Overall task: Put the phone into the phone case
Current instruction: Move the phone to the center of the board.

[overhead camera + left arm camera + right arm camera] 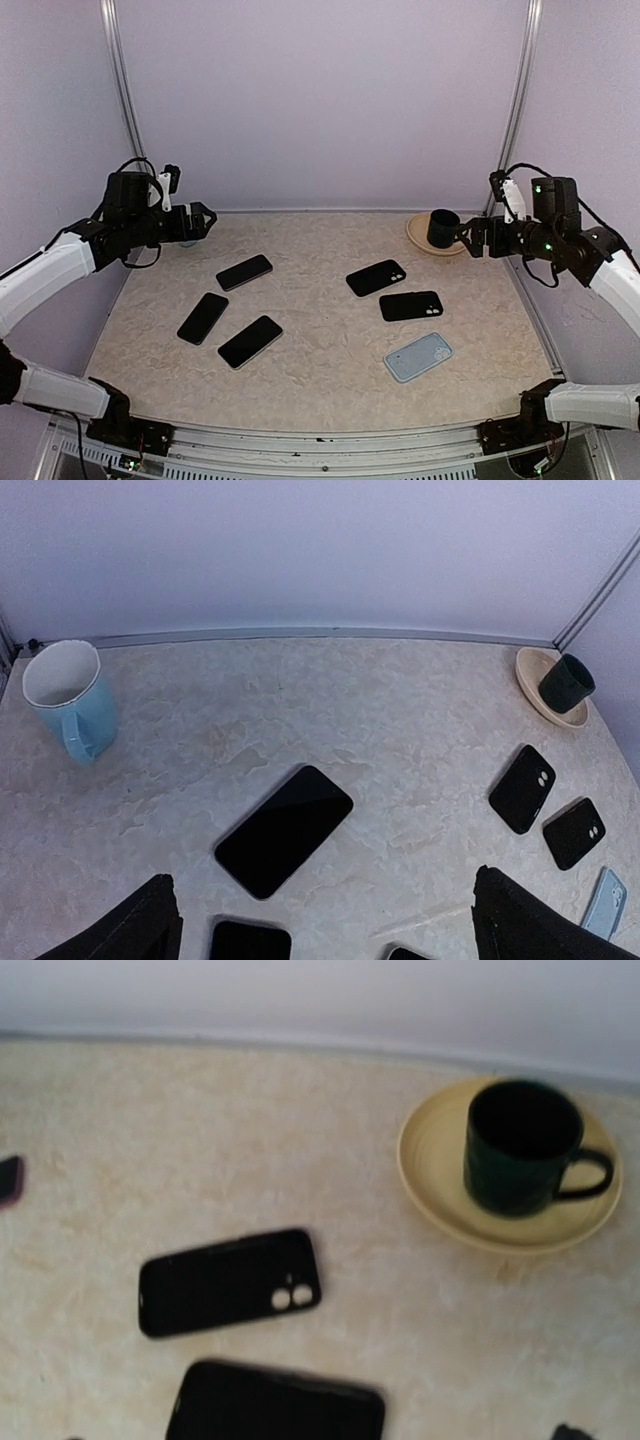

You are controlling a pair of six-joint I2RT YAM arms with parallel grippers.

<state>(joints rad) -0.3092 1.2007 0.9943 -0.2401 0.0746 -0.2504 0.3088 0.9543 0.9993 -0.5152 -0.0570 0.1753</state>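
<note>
Black phones and cases lie untouched; both pairs of jaws are spread wide, nothing grasped.
The nearest phone (284,830) is seen just ahead of and below the left gripper (203,220); a black case (230,1282) lies ahead of the right gripper (468,238), apart from it. The phone is best pinched across its long edges, then seated corner-first into a steadied case. No brand or writing can be read.

Top view: high at near edge, looking down over whole worktop (320,390) to back wall (320,100). Left wrist: raised at left, looking across right. Right wrist: closer, angled down. All share cup (566,682) and saucer (432,1175).
</note>
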